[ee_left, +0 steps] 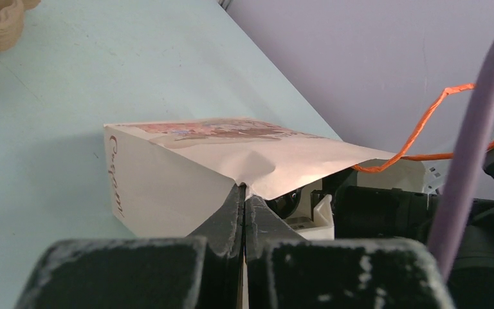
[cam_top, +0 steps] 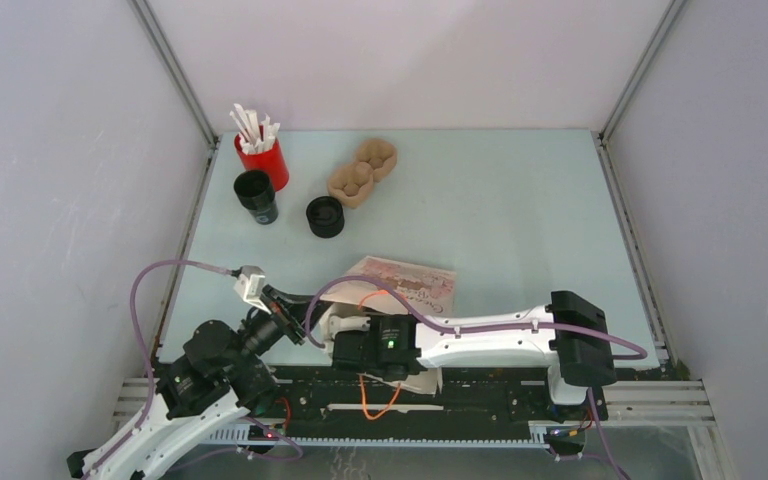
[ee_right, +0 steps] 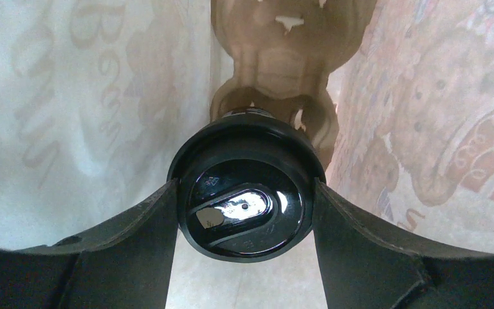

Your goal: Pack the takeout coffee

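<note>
The takeout coffee (ee_right: pixel 244 196), a black cup seen lid-on, sits between the fingers (ee_right: pixel 135 238) of my right gripper (ee_right: pixel 246 188), which press on both sides of its lid. Cup and gripper are inside the paper bag (ee_right: pixel 90 96), which lies on its side. A brown pulp carrier (ee_right: pixel 283 64) fills the bag's far end just beyond the cup. In the top view the bag (cam_top: pixel 410 278) hides the cup and the right fingers. My left gripper (ee_left: pixel 244 193) is shut on the rim of the bag's mouth (ee_left: pixel 167 180), holding it up.
At the back left stand a red cup of white sticks (cam_top: pixel 262 160), an open black cup (cam_top: pixel 256 195) and a squat black round piece (cam_top: pixel 325 216). Brown pulp carriers (cam_top: pixel 362 172) lie beside them. The bag's orange handle (ee_left: pixel 424 122) loops near the right arm (cam_top: pixel 480 340).
</note>
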`<action>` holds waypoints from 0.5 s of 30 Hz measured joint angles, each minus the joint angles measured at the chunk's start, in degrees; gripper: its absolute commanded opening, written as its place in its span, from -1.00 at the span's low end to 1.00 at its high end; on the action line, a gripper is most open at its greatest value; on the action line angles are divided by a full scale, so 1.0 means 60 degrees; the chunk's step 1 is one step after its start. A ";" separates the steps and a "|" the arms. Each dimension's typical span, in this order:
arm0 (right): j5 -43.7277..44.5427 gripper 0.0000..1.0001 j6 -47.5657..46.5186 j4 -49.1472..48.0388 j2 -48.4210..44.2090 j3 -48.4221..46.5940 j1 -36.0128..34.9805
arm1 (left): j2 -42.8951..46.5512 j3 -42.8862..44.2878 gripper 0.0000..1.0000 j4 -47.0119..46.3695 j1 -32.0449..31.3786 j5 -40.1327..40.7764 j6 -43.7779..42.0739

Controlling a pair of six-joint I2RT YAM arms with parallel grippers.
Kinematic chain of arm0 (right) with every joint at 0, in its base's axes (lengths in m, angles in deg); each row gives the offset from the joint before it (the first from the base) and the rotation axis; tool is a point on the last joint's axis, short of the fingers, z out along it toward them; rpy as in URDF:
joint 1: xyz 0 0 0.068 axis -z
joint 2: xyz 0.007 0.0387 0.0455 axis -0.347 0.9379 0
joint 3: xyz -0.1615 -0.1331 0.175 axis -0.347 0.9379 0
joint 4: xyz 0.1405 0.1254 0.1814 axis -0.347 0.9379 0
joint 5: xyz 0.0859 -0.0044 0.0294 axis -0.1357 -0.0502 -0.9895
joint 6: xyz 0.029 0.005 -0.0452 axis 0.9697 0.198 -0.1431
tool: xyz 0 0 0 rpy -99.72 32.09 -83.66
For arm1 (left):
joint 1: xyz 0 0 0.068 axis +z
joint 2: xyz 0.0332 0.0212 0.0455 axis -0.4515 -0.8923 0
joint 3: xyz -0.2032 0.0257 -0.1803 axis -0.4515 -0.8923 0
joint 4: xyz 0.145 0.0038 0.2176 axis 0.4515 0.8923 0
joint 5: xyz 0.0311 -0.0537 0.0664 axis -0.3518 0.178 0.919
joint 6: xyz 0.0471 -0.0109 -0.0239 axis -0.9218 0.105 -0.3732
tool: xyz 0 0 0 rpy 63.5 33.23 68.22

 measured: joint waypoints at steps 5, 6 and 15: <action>0.0270 -0.28 -0.0044 -0.0291 0.0000 0.0412 0.0127 | 0.0000 0.0000 -1.00 0.0033 0.0000 -0.0015 -0.0004; 0.0339 -0.28 -0.0069 -0.0339 0.0000 0.0474 0.0157 | -0.0004 0.0000 -1.00 0.0033 0.0000 -0.0011 -0.0004; 0.0984 -0.31 -0.0754 -0.1366 -0.0149 0.0962 0.0157 | -0.0259 0.0000 -0.99 0.0029 0.0000 0.0004 -0.0004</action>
